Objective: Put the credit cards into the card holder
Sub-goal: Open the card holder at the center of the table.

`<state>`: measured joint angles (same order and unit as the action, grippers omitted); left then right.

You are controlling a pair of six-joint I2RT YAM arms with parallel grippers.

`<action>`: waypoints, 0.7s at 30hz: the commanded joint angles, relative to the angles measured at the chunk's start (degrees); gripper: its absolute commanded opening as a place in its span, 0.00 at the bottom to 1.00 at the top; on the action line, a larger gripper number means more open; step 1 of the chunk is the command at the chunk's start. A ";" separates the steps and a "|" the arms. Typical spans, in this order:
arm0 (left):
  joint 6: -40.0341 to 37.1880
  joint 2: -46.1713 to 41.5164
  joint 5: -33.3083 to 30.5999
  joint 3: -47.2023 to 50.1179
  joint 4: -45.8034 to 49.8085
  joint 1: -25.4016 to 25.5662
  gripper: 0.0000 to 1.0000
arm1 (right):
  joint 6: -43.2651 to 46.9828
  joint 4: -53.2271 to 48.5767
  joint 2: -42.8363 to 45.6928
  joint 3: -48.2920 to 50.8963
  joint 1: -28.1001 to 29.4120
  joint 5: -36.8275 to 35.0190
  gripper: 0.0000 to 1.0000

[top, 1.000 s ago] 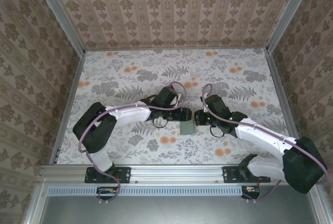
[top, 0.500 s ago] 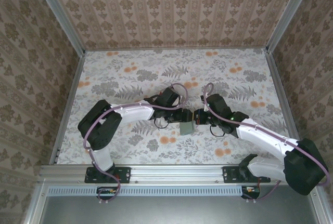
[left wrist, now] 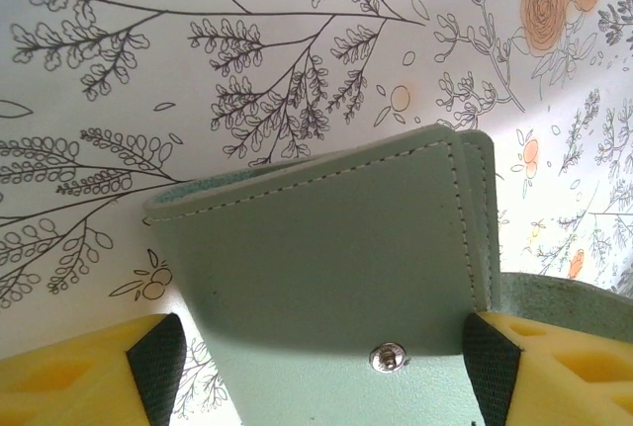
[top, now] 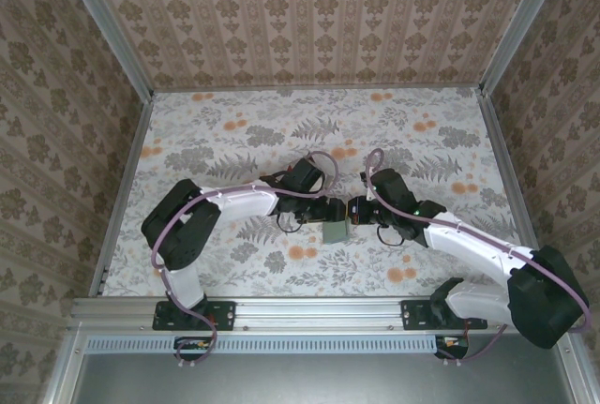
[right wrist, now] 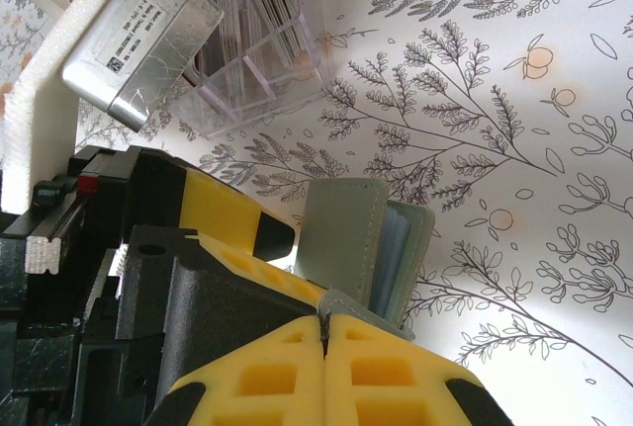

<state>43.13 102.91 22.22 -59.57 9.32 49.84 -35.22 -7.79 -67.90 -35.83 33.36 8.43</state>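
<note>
Between the jaws of the left gripper (left wrist: 321,372) sits the card holder (left wrist: 326,248), raised over the flowered table (left wrist: 148,31), with its snap stud (left wrist: 388,355) close in front of the claw. The jaws stand wide, with one black pad (left wrist: 158,372) at each side edge of the sage-green cover. Whether they press it or merely flank it I cannot tell. This placing looks meant to steady the wallet so it cannot swing or slide.

To the right of this claw a strip of green flap (left wrist: 569,293) runs out sideways. It ends in the right gripper (right wrist: 326,332), whose yellow fingers (right wrist: 267,377) are closed tight together on the flap's edge. Just ahead of those fingertips the holder gapes a little, with pale bluish lining (right wrist: 404,248) showing beside the green panel. By my reading, one claw braces while the other draws the flap away, so that a pocket opens.
</note>
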 commanded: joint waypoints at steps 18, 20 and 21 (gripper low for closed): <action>11.27 -2.15 5.71 8.46 -21.56 0.07 0.92 | -5.51 6.96 2.24 2.32 -0.49 3.97 0.00; 11.38 -2.70 5.31 8.80 -21.12 -0.16 0.93 | -6.45 8.05 2.55 2.85 -0.67 4.44 0.00; 11.80 -2.95 5.29 9.29 -21.85 -0.20 0.93 | -6.89 8.73 2.72 3.18 -0.84 4.72 0.00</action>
<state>53.47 101.58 25.78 -51.31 -7.81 49.08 -39.75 -3.57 -66.08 -33.93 32.21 8.45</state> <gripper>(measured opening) 0.924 0.043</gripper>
